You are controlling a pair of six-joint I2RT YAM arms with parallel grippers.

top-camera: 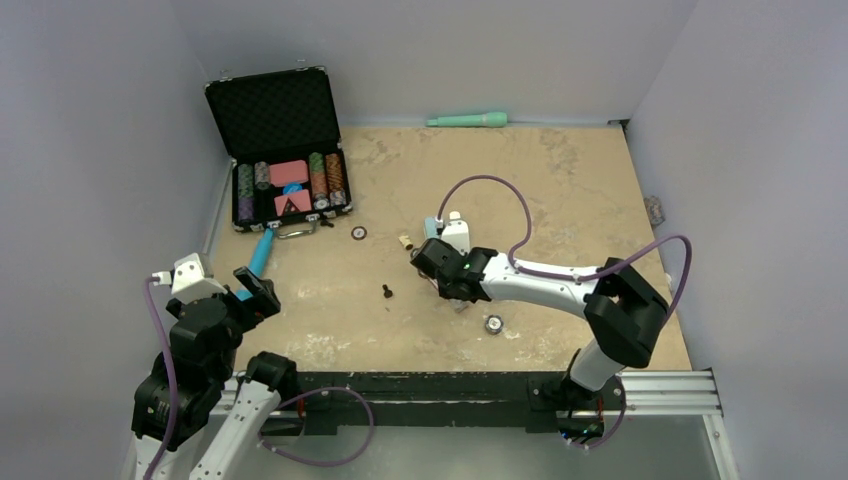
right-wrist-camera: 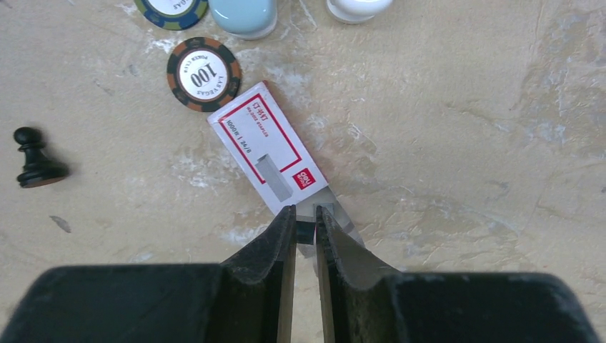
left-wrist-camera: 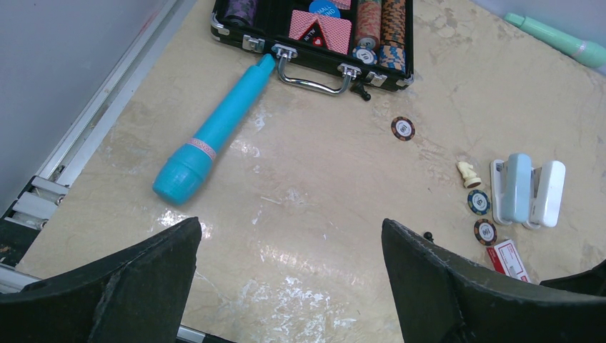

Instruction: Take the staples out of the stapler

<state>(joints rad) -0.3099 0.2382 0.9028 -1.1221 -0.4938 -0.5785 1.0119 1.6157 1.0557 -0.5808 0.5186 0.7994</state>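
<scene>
The light blue and white stapler (left-wrist-camera: 529, 189) lies open on the table, just beyond my right gripper (top-camera: 445, 275); its ends show at the top of the right wrist view (right-wrist-camera: 243, 14). In that view my right gripper (right-wrist-camera: 306, 214) is shut on a small grey strip of staples (right-wrist-camera: 305, 230). It holds the strip over the pulled-out drawer end of a white and red staple box (right-wrist-camera: 264, 146). My left gripper (left-wrist-camera: 291, 225) is open and empty, raised at the left near edge (top-camera: 258, 290), far from the stapler.
An open black poker chip case (top-camera: 285, 160) stands at the back left, with a blue cylinder (left-wrist-camera: 214, 136) in front of it. A green cylinder (top-camera: 468, 120) lies by the back wall. A black pawn (right-wrist-camera: 32, 158), a white chess piece (left-wrist-camera: 467, 174) and loose chips (right-wrist-camera: 204, 73) lie around the stapler.
</scene>
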